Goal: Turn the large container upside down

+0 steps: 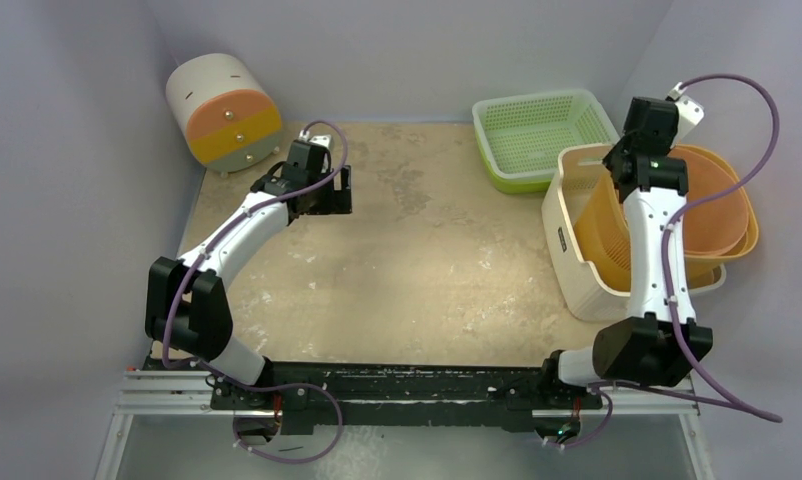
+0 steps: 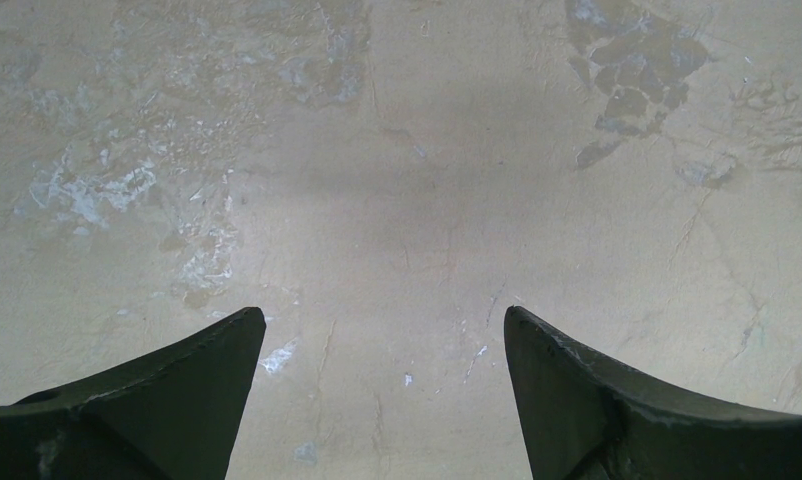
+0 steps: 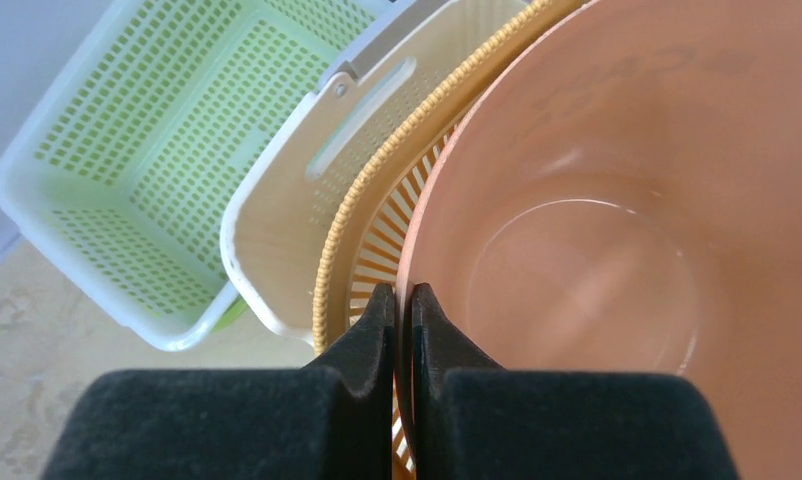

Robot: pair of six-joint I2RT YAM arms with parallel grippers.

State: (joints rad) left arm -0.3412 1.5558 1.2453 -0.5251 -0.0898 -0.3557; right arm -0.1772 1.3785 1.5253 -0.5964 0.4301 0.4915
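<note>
Three containers nest at the right edge of the table [image 1: 417,260] in the top view. The cream tub [image 1: 569,235] stands upright, mouth up, with a yellow slotted bin [image 1: 599,235] inside it and an orange bowl [image 1: 722,200] inside the bin. A green basket [image 1: 537,135] sits just behind the tub, and a round drum [image 1: 224,110] with drawers lies at the far left corner. The right arm [image 1: 645,240] reaches up over the tub. The left gripper [image 1: 329,190] hangs well apart from the tub, over the middle-left of the table.

From the left wrist, its jaws stand wide with nothing between them, only bare tabletop below.

From the right wrist, the right gripper [image 3: 401,312] is pinched closed on the thin rim of the bowl. The bin's woven rim runs just left of the fingers [image 3: 375,330]. The tub's wall lies beyond that, near the gripper but not touched by it.
</note>
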